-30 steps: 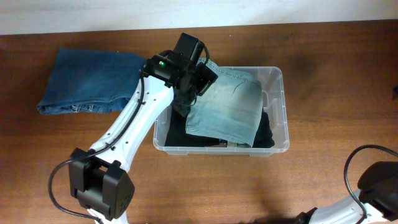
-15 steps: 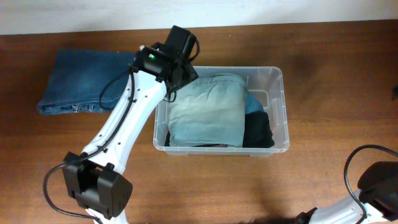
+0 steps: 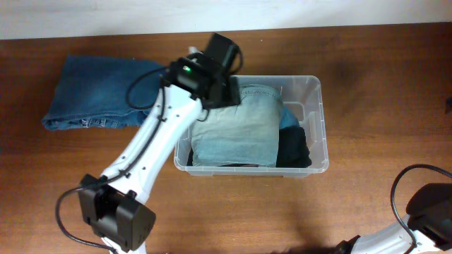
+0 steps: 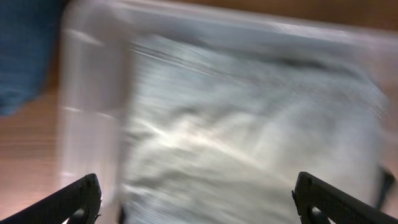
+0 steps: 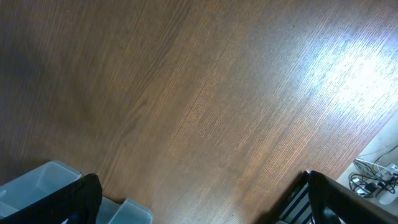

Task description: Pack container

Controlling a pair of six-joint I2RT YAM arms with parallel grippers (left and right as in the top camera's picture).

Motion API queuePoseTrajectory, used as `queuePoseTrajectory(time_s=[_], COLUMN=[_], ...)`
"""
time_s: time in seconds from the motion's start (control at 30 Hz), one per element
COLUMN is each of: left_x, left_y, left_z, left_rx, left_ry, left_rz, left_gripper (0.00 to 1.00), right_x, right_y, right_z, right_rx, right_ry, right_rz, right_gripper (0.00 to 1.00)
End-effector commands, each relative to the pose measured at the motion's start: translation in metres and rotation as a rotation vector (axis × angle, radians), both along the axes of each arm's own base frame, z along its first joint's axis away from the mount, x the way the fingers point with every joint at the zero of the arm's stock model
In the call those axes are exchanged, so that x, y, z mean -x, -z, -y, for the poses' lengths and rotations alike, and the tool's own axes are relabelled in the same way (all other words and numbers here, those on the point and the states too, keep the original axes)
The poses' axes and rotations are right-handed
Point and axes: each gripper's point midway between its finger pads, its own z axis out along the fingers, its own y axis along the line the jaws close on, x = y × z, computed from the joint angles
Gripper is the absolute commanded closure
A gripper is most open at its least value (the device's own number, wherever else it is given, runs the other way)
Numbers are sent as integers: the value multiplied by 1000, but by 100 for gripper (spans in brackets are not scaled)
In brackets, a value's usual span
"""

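The container (image 3: 321,127) is a clear plastic tub at mid-table. Folded light-blue jeans (image 3: 236,134) fill its left and middle, with a dark garment (image 3: 295,149) at its right. My left gripper (image 3: 227,83) hovers over the tub's rear left corner. In the blurred left wrist view this gripper (image 4: 199,205) is open, its fingers (image 4: 81,196) wide apart above the light denim (image 4: 249,137) and the tub's wall (image 4: 93,112), holding nothing. My right gripper (image 5: 211,205) is open over bare wood, empty.
Folded dark-blue jeans (image 3: 95,92) lie on the table left of the tub, also at the left wrist view's top left corner (image 4: 25,50). The right arm (image 3: 427,208) sits at the front right corner. A pale plastic edge (image 5: 37,180) and the table's edge with cables (image 5: 373,177) show below the right wrist.
The light-blue jeans dropped from a tilted drape to lie flat in the tub's left part. My left gripper pulled back to the rear left, then shifted slightly right over the tub's corner.
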Motion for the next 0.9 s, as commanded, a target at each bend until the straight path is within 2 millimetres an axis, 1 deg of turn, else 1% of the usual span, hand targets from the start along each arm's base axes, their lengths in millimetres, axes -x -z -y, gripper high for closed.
queuePoseTrajectory(time_s=[0.0, 0.1, 0.13, 0.2, 0.3, 0.33, 0.4, 0.43, 0.5, 0.57, 0.67, 0.73, 0.8, 0.83, 0.87], left_x=[20, 28, 29, 31, 32, 34, 38, 40, 45, 49, 51, 49, 46, 43, 41], left_y=[0, 16, 22, 43, 72, 82, 102, 109, 123, 133, 134, 127, 116, 104, 97], left_z=[37, 53, 58, 66, 69, 71, 76, 78, 82, 85, 90, 95, 98, 100, 102], left_rx=[47, 27, 19, -5, -37, -39, -34, -29, -20, -29, -34, -33, -25, -14, -6], left_ry=[163, 201, 211, 224, 227, 231, 241, 245, 253, 260, 293, 336, 343, 344, 346], left_rz=[-35, -68, -79, -118, -182, -206, -266, -287, -331, -353, -345, -321, -304, -286, -272], left_gripper=[5, 10, 15, 20, 36, 44, 62, 67, 75, 76, 78, 79, 79, 79, 79], right_x=[4, 4, 4, 4, 4, 4, 4, 4, 4, 4, 4, 4, 4, 4, 4], right_y=[-7, -7, -7, -7, -7, -7, -7, -7, -7, -7, -7, -7, -7, -7, -7], right_z=[-2, -2, -2, -2, -2, -2, -2, -2, -2, -2, -2, -2, -2, -2, -2], right_rx=[13, 13, 13, 13, 13, 13, 13, 13, 13, 13, 13, 13, 13, 13, 13], right_ry=[1, 1, 1, 1, 1, 1, 1, 1, 1, 1, 1, 1, 1, 1, 1], right_rz=[10, 10, 10, 10, 10, 10, 10, 10, 10, 10, 10, 10, 10, 10, 10], right_gripper=[2, 1, 2, 2, 2, 2, 2, 2, 2, 2, 2, 2, 2, 2, 2])
